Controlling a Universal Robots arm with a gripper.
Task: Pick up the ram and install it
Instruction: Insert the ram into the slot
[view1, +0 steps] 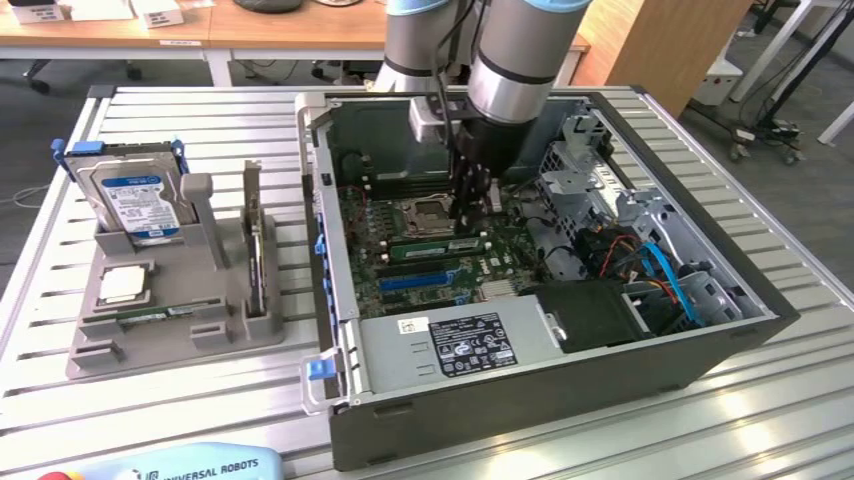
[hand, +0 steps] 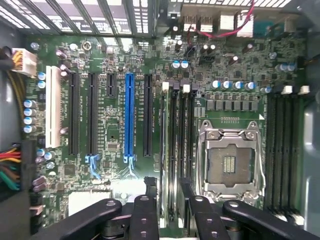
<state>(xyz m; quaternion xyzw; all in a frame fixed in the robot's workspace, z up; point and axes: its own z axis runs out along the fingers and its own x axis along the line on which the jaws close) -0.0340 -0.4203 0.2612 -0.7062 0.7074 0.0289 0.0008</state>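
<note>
The ram (view1: 430, 243) is a slim green stick standing on edge in a motherboard slot, just in front of the empty processor socket (view1: 424, 212) inside the open computer case (view1: 534, 400). My gripper (view1: 470, 222) hangs straight down into the case, close above the stick's end toward the exterior view's right. In the wrist view my gripper (hand: 167, 184) is open. Its black fingers (hand: 149, 186) stand on either side of a long memory slot (hand: 172, 145) next to the socket (hand: 231, 162). Nothing is pinched between them.
A grey fixture (view1: 174, 345) toward the exterior view's left holds the silver hard drive (view1: 134, 205) and the square processor chip (view1: 124, 283). Drive cages and blue and orange cables (view1: 661, 275) crowd the case toward the exterior view's right. The power supply (view1: 454, 345) lies at the case front.
</note>
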